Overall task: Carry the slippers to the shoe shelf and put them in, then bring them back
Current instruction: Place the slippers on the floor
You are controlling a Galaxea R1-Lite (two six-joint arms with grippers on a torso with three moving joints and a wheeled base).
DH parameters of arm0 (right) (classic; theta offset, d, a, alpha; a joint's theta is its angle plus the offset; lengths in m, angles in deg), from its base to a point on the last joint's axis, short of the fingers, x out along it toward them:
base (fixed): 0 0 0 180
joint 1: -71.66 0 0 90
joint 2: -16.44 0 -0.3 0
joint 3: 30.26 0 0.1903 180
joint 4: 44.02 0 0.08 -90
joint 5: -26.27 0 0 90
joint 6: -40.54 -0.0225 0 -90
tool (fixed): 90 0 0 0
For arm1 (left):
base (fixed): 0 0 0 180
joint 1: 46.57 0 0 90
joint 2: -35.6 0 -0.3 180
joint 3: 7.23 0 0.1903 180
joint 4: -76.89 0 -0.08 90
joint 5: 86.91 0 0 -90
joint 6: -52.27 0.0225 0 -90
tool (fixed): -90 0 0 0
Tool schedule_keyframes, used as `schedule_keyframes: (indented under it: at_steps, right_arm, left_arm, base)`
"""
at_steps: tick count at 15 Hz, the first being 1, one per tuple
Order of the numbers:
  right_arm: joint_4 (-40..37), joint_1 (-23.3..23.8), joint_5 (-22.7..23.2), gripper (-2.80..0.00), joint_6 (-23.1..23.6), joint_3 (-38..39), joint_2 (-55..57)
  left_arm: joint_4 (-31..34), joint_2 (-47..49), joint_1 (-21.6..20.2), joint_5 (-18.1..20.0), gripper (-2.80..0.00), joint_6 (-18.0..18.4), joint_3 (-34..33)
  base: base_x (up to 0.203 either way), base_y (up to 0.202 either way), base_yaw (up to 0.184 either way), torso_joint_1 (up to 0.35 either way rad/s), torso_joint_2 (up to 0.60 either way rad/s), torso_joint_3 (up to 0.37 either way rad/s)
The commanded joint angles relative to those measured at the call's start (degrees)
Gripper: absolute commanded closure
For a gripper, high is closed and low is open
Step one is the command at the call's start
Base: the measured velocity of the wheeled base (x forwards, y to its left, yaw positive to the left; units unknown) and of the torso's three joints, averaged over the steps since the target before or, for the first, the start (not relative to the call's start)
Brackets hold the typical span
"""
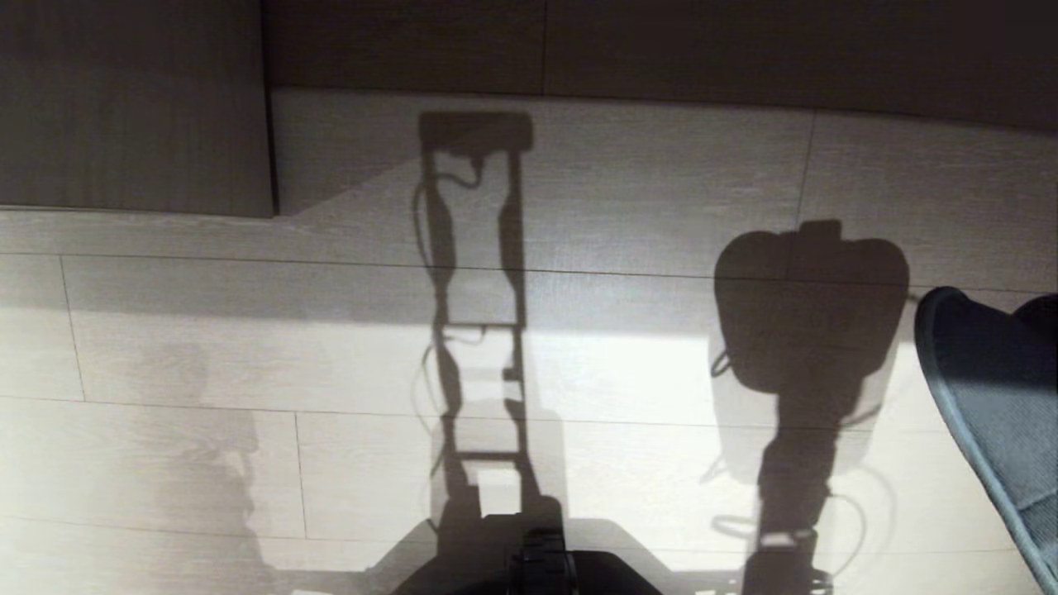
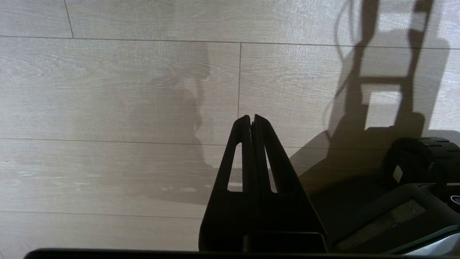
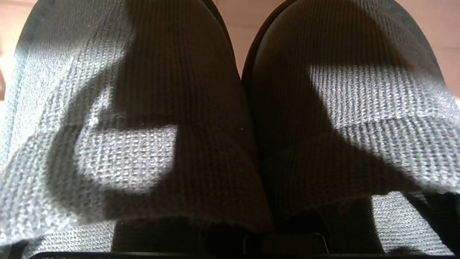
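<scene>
The slippers (image 3: 151,118) are two dark ribbed-fabric slippers lying side by side, toes pointing away, and they fill the right wrist view. Their uppers cover my right gripper, which is shut on them with its fingers hidden beneath the fabric. In the head view one edge of a slipper (image 1: 992,405) hangs above the floor at the far right, casting a rounded shadow. My left gripper (image 2: 251,117) is shut and empty, hanging still over the pale floor. I cannot tell whether the furniture at the far edge is the shoe shelf.
Pale wood-plank floor (image 1: 248,355) spreads ahead, crossed by my own shadow. A wood-laminate panel (image 1: 132,107) stands at the far left, with a darker recess (image 1: 661,41) beside it. My dark base (image 1: 541,570) shows at the near edge.
</scene>
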Motion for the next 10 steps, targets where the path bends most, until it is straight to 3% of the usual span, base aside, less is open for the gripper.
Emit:
schedule_keyframes:
  at_steps: [1, 10]
  right_arm:
    - [4.0, 0.2, 0.0, 0.0, -0.1, 1.1, 8.2]
    - [45.0, 1.1, 0.3, 0.0, 0.1, 1.8, 37.8]
  left_arm:
    - [0.0, 0.0, 0.0, 0.0, 0.0, 0.0, 0.0]
    - [0.0, 0.0, 0.0, 0.0, 0.0, 0.0, 0.0]
  base:
    - [0.0, 0.0, 0.0, 0.0, 0.0, 0.0]
    - [0.0, 0.0, 0.0, 0.0, 0.0, 0.0]
